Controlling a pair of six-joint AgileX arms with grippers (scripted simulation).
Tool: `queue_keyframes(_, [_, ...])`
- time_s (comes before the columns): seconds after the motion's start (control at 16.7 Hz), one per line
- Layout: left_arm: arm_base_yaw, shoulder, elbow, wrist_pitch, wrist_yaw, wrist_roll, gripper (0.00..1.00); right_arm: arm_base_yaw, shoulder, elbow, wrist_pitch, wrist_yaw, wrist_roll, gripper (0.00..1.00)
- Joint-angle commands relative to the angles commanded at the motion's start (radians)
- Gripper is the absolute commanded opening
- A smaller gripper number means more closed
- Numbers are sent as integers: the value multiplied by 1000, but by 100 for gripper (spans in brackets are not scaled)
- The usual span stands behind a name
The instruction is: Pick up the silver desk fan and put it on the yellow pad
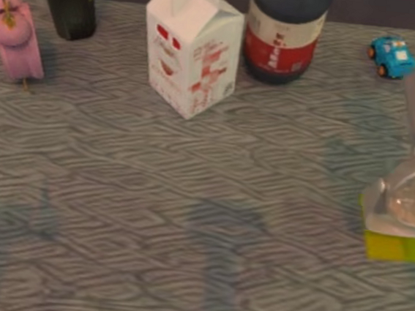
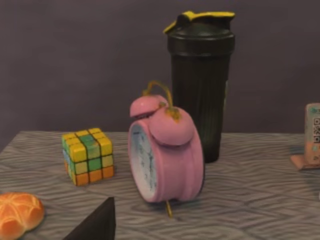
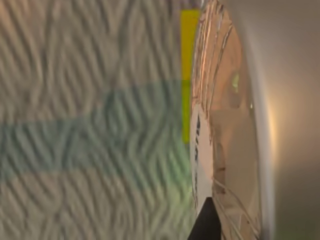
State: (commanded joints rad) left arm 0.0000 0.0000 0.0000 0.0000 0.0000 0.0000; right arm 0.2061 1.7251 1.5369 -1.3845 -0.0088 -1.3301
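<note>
Silver desk fan (image 1: 408, 198) is held just above the yellow pad (image 1: 397, 247) at the table's (image 1: 189, 198) right edge, top view; right arm above it, gripper holding it. Left arm parked at left edge. Far side: milk carton (image 1: 192, 47), red-white print unreadable; dark bottle (image 1: 284, 34), red label unreadable; blue toy car (image 1: 392, 56). Left wrist view: pink alarm clock (image 2: 165, 157), black shaker (image 2: 201, 85), cube (image 2: 88, 156), bread roll (image 2: 17, 214). Right wrist view: fan (image 3: 225, 125) close up, yellow pad (image 3: 187, 75) strip beside it.

In our top view the silver desk fan (image 1: 409, 201) and the yellow pad (image 1: 397, 247) beneath it run off the right edge. Beside the white milk carton (image 1: 192, 47), the dark bottle (image 1: 284, 30) is cropped at the top.
</note>
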Motion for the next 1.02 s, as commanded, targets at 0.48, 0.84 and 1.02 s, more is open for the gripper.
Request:
queue_keyframes(0.48, [0,0,0,0,0,0,100,-6,-4,-33,29,4,-20,0])
queue_keyframes(0.84, [0,0,0,0,0,0,100,-10,8,-136,148,8,-23,0])
queue_keyframes(1.02, [0,0,0,0,0,0,100,-10,8,-136,148,8,-23,8])
